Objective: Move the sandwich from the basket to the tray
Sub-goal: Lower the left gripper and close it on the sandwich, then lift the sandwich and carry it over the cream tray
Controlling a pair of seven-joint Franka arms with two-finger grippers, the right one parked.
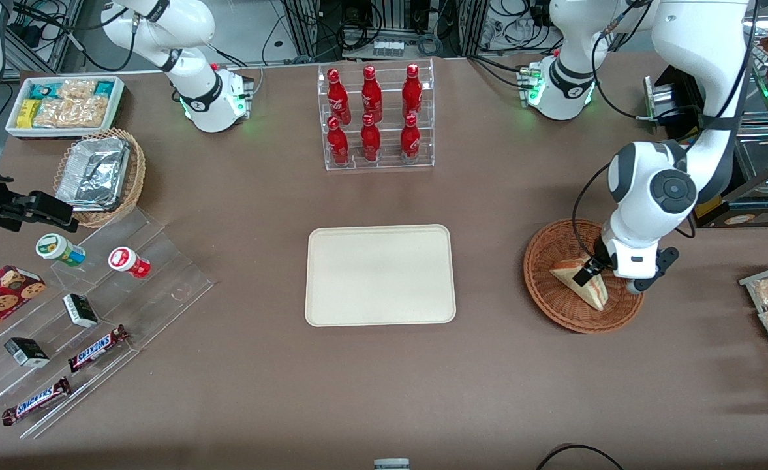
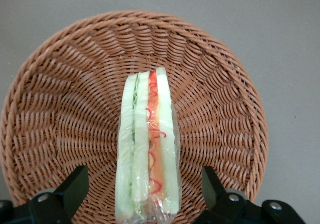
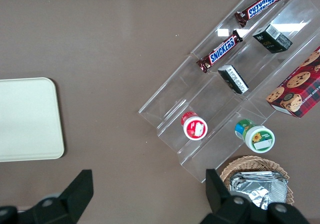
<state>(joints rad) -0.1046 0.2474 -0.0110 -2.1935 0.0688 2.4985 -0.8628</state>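
A: Nearest the front camera, toward the parked arm's end?
B: Clear stepped stand (image 1: 90, 313) with candy bars (image 1: 98, 347), small boxes (image 1: 80, 309) and two cups (image 1: 128, 262); cookie box (image 1: 0, 301) beside.

A: Mid-table?
B: Cream tray (image 1: 380, 275), flat. Toward the working arm's end, brown wicker basket (image 1: 553, 297), well apart from the tray.

A: Sandwich (image 2: 148, 149)?
B: In the basket, on edge, wrapped in clear film; red and green filling edge up, long axis in line with the gripper's reach.

A: Gripper (image 2: 145, 196)?
B: Low over the basket, fingers (image 2: 75, 184) spread wide, one each side of the sandwich, not touching.

A: Farther off?
B: Rack of red bottles (image 1: 374, 117), foil containers in a tan basket (image 1: 100, 175), white bin of snacks (image 1: 65, 104). Brown tabletop (image 1: 384, 391) throughout.
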